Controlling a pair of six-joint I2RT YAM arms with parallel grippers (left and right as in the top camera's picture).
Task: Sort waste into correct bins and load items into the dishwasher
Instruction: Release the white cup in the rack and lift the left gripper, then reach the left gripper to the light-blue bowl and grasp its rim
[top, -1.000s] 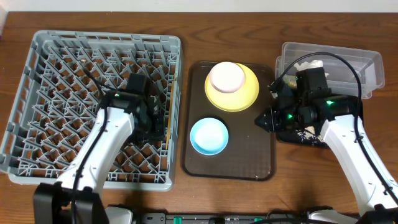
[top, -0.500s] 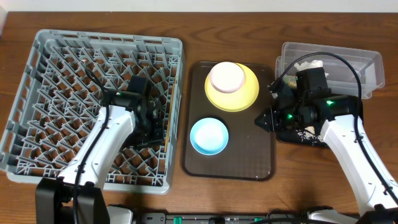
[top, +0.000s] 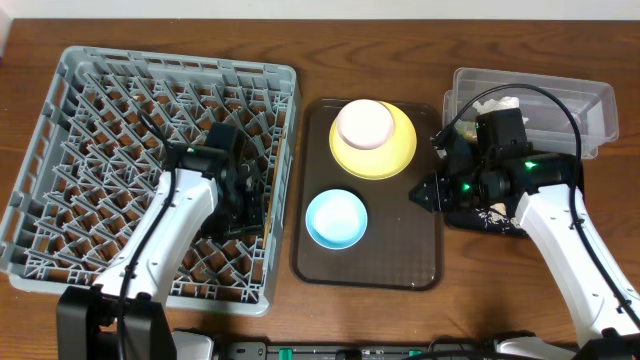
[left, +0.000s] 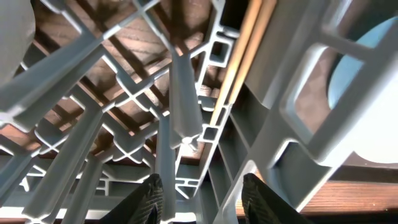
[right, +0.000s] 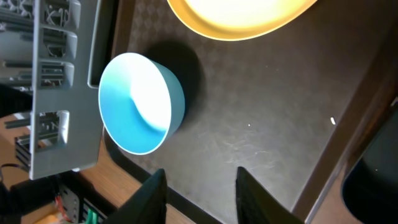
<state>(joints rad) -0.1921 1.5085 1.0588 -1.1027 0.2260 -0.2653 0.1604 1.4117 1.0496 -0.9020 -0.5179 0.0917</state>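
The grey dish rack (top: 100, 150) lies at the left. My left gripper (top: 255, 205) is at the rack's right wall, its fingers (left: 202, 199) open at the wall lattice (left: 249, 124). The pale-yellow plate (top: 390, 155) sits on the brown tray and carries the white bowl (top: 365, 122). The light-blue bowl (top: 336, 218) sits in front of it and shows in the right wrist view (right: 140, 102). My right gripper (top: 425, 195) is open and empty above the tray's right side (right: 199, 186). A white tissue (top: 503, 102) lies in the clear tub (top: 560, 100). The black tray (top: 490, 218) holds pale crumbs.
The brown serving tray (top: 400, 250) sits between the rack and the bins. One pale crumb (right: 333, 121) lies on it. My right arm covers much of the black tray. Bare wooden table (top: 300, 40) runs along the back.
The dish rack has shifted and turned slightly clockwise with my left gripper at its right wall. The right arm and the dishes have not moved.
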